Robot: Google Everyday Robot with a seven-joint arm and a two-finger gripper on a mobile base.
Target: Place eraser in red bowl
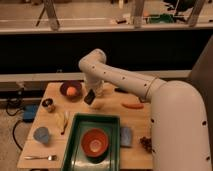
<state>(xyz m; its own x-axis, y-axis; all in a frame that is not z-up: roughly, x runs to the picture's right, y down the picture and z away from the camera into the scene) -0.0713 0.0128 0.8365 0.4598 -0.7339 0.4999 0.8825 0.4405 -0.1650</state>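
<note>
My gripper (90, 96) hangs over the wooden table (112, 112), just behind the green tray (77, 131). It is shut on the eraser (90, 97), a small dark block held tilted above the table top. The red bowl (95, 142), orange-red with a paler centre, sits inside the green tray, in front of and below the gripper. The arm reaches in from the right, over the back of the table.
A maroon bowl with an orange ball (71, 90) stands left of the gripper. A pale blue-grey pad (126, 136) lies just right of the tray. An orange carrot-like piece (132, 105), dark grapes (146, 144), a blue cup (41, 135), a fork (40, 157), a banana (62, 121) and a small jar (48, 105) also lie on the table.
</note>
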